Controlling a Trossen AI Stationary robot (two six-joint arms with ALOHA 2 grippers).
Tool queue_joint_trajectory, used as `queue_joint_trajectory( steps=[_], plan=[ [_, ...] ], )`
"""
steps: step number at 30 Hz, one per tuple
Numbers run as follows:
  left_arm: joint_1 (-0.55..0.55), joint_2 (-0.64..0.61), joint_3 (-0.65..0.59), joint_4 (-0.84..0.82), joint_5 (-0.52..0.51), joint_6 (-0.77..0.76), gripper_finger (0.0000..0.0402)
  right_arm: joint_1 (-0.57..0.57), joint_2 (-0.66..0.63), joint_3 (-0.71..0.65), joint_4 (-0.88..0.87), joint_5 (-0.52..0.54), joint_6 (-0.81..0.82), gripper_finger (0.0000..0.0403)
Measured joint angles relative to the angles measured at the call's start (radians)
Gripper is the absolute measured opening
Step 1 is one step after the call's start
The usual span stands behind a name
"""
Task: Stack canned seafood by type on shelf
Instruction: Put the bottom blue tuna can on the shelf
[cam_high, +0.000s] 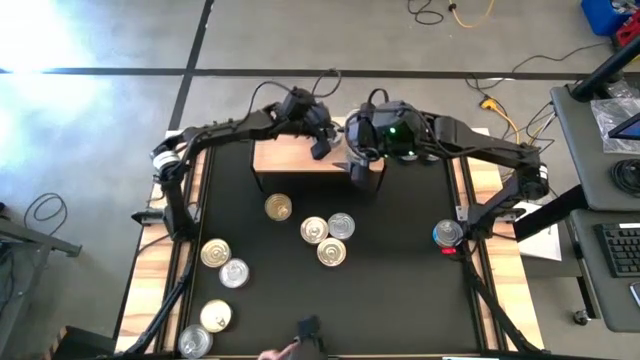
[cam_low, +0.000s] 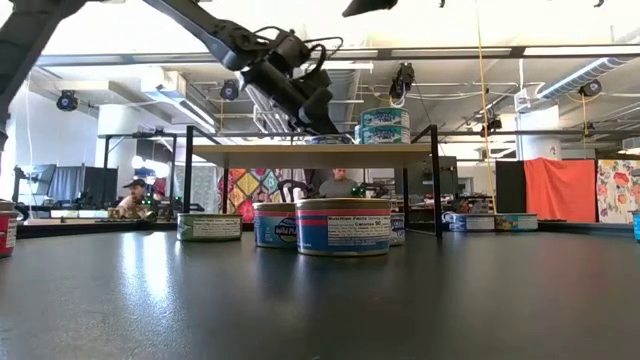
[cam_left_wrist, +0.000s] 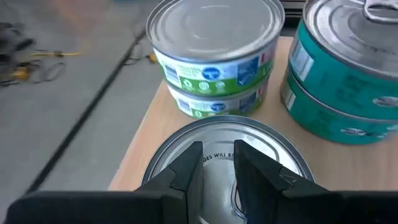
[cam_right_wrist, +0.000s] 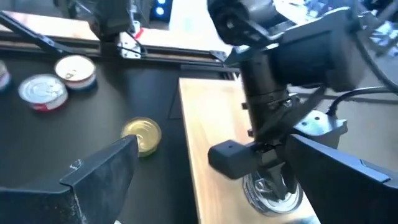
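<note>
Table (cam_high: 400, 290): black top, wooden rim, spreading out below my left claw (cam_high: 320, 148) and my right claw (cam_high: 358, 168). Beyond both claws lies grey floor (cam_high: 120, 110) crossed by a black tape line (cam_high: 300, 72), with a yellow cable (cam_high: 470, 12) farther out. Well off to my right claw's outer side is a desk with a keyboard (cam_high: 620, 250). Low view, far behind my claws: a seated person (cam_low: 340, 185), a second person (cam_low: 133, 197), a patterned hanging (cam_low: 255, 188) and an orange curtain (cam_low: 560, 190).
</note>
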Motion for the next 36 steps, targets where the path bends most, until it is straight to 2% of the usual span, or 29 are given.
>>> queue_joint_trajectory(
  steps=[5,12,21,28,32,36],
  plan=[
    [0.045,0.099,0.151,-0.094,0.111,0.006,0.0077,0.004,-0.004,-0.001,-0.060,0.027,0.046,0.0400],
    [0.072,0.170,0.290,-0.193,0.142,0.016,0.0077,0.008,-0.011,-0.001,-0.201,0.060,0.104,0.0400],
    [0.070,0.169,0.290,-0.198,0.138,0.031,0.0077,0.010,-0.024,-0.002,-0.266,0.133,0.136,0.0400],
    [0.070,0.164,0.290,-0.204,0.137,0.032,0.0081,0.010,-0.025,-0.002,-0.310,0.133,0.164,0.0400],
    [0.070,0.161,0.290,-0.204,0.136,0.031,0.0107,0.010,-0.025,-0.004,-0.332,0.133,0.176,0.0400],
    [0.071,0.146,0.287,-0.224,0.132,0.029,0.0156,0.010,-0.025,-0.004,-0.389,0.135,0.189,0.0400]
  ],
)
